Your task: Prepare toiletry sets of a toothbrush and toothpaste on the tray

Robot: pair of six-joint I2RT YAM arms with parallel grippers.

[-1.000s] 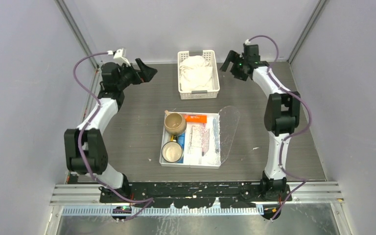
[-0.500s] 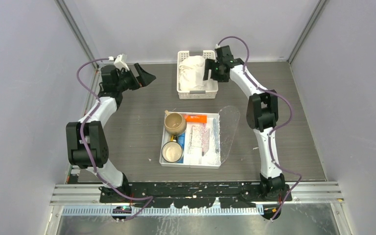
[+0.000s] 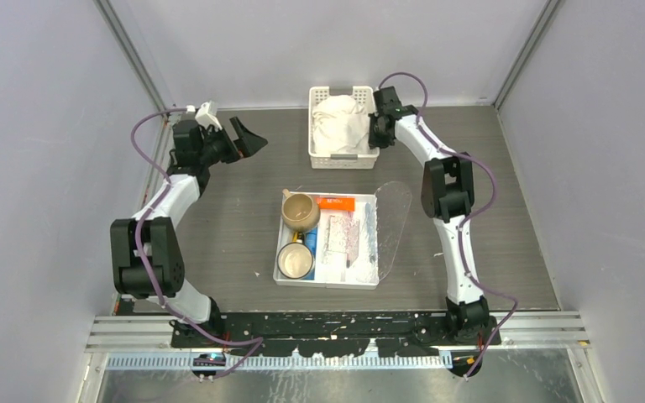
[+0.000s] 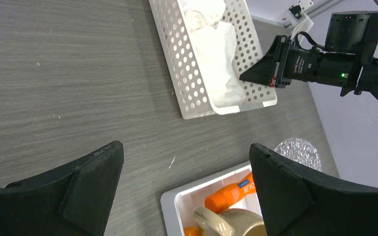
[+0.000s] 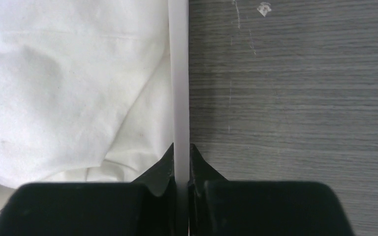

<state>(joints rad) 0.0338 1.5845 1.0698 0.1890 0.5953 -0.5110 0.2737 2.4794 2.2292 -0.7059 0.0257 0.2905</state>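
grey table (image 3: 235,218), orange toothpaste (image 4: 229,192) end behind left gripper (image 4: 184,147), perhaps touching mug (image 4: 231,227)

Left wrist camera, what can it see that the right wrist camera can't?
Only the left wrist camera shows the orange toothpaste and a mug in the white box, the clear tray and the open left gripper. Only the right wrist camera shows up close the right gripper pinching the basket wall. Both show the basket, the white cloth inside and the grey table.
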